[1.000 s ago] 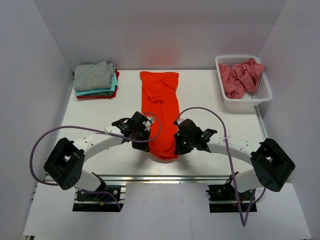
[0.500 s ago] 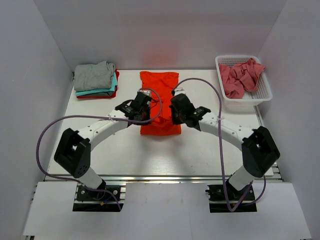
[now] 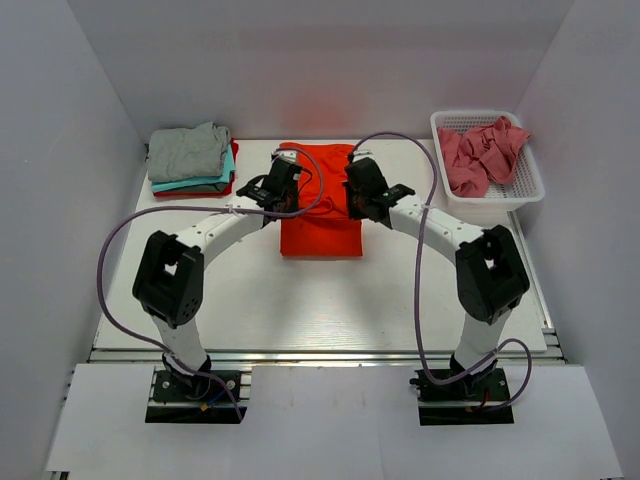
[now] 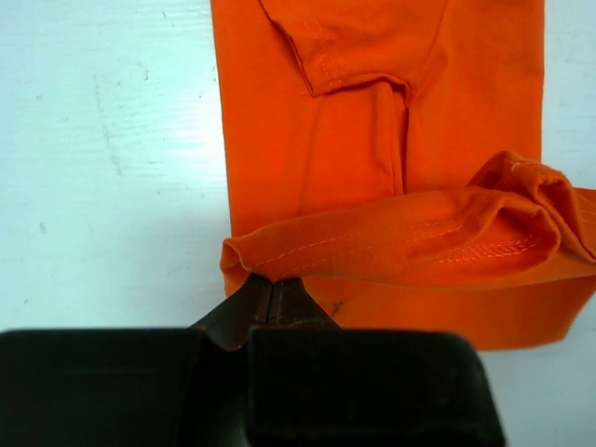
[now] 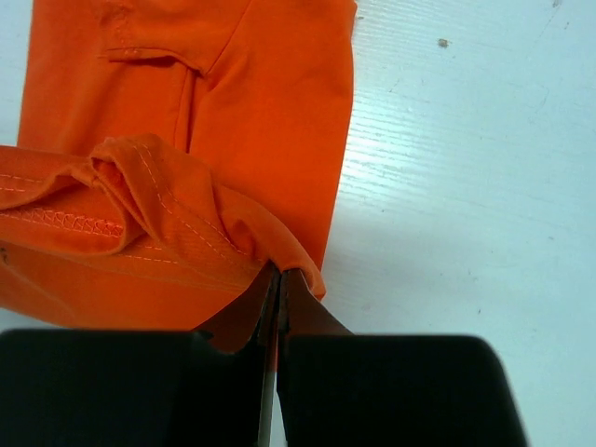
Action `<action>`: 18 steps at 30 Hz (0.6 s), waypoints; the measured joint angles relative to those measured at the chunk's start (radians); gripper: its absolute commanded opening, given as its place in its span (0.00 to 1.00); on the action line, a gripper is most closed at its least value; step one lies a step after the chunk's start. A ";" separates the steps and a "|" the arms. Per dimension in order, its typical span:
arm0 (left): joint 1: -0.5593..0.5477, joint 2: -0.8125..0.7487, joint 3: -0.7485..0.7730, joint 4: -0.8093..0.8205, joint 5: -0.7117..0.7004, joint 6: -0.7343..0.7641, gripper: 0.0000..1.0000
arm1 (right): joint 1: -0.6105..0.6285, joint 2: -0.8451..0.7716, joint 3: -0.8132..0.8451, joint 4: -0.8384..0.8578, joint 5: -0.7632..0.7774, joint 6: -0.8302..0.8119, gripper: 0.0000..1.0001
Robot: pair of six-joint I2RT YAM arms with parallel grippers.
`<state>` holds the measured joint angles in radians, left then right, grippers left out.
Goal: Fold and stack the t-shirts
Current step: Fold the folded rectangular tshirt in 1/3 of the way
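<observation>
The orange-red t-shirt [image 3: 320,228] lies folded lengthwise at the table's back middle, its near end doubled over toward the far end. My left gripper [image 3: 284,182] is shut on the hem's left corner [image 4: 244,263]. My right gripper [image 3: 358,184] is shut on the hem's right corner [image 5: 296,268]. Both hold the hem a little above the shirt's upper half; the hem sags between them in the left wrist view [image 4: 447,242] and the right wrist view [image 5: 112,205]. A stack of folded shirts [image 3: 190,158], grey on teal on red, sits at the back left.
A white mesh basket [image 3: 524,196] at the back right holds crumpled dusty-pink shirts [image 3: 480,155]. White walls close in on the table at the back and both sides. Purple cables loop from both arms.
Both grippers have carried the shirt's near hem away from the front edge toward the back, doubling the shirt over itself. The arms are now stretched far out.
</observation>
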<state>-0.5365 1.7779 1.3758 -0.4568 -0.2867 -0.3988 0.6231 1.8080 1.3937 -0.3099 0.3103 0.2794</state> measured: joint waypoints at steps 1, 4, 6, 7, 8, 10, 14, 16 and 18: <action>0.005 0.016 0.008 0.006 0.004 0.007 0.00 | -0.008 0.015 0.011 0.000 -0.011 -0.005 0.00; 0.019 0.064 0.032 0.016 0.018 0.020 0.00 | -0.027 0.060 0.044 -0.001 -0.042 -0.023 0.00; 0.029 0.097 0.057 0.018 0.029 0.027 0.00 | -0.041 0.092 0.068 0.000 -0.061 -0.034 0.00; 0.034 0.109 0.067 0.019 0.035 0.029 0.00 | -0.045 0.103 0.076 0.004 -0.068 -0.037 0.00; 0.040 0.123 0.079 0.023 0.043 0.032 0.00 | -0.052 0.119 0.087 0.004 -0.077 -0.043 0.00; 0.053 0.149 0.097 0.027 0.059 0.034 0.02 | -0.062 0.147 0.108 0.007 -0.100 -0.053 0.00; 0.075 0.209 0.142 0.039 0.078 0.040 0.33 | -0.084 0.216 0.172 0.013 -0.136 -0.061 0.10; 0.090 0.250 0.185 0.043 0.089 0.043 0.43 | -0.096 0.266 0.232 0.017 -0.144 -0.063 0.23; 0.109 0.306 0.252 0.048 0.101 0.051 1.00 | -0.112 0.327 0.320 0.014 -0.142 -0.051 0.51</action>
<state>-0.4271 2.0834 1.6276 -0.4084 -0.1856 -0.3477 0.5110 2.1349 1.7138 -0.2962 0.1680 0.2279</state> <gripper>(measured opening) 0.560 0.271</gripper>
